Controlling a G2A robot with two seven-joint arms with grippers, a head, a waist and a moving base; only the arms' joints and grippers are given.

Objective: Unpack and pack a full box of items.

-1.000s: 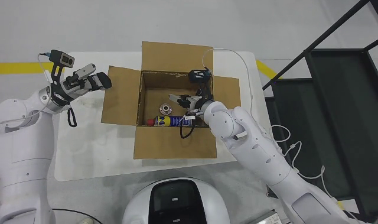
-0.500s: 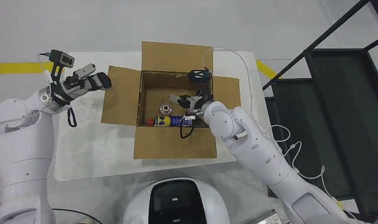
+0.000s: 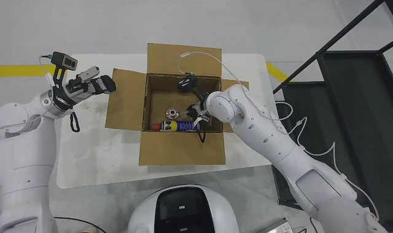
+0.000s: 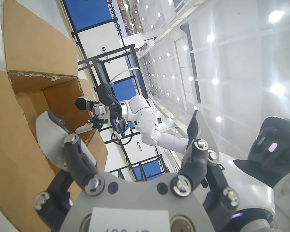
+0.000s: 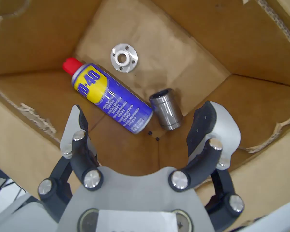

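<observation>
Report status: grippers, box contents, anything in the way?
Left gripper open, empty, beside the box. Right gripper open over spray can, metal sleeve, flange. Nothing blocking the jaws.

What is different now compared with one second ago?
The right end effector shifted toward the robot's left over the box, turning down toward the spray can; it took hold of nothing. The left end effector, spray can and flange stayed put.

Spray can (image 5: 108, 97) just beyond fingers (image 5: 78, 124) of right gripper (image 5: 142, 111): yellow panel, bold blue lettering, fine white print. Blue wall boards (image 4: 91, 5) far past left gripper (image 4: 120, 117): dark lettering
</observation>
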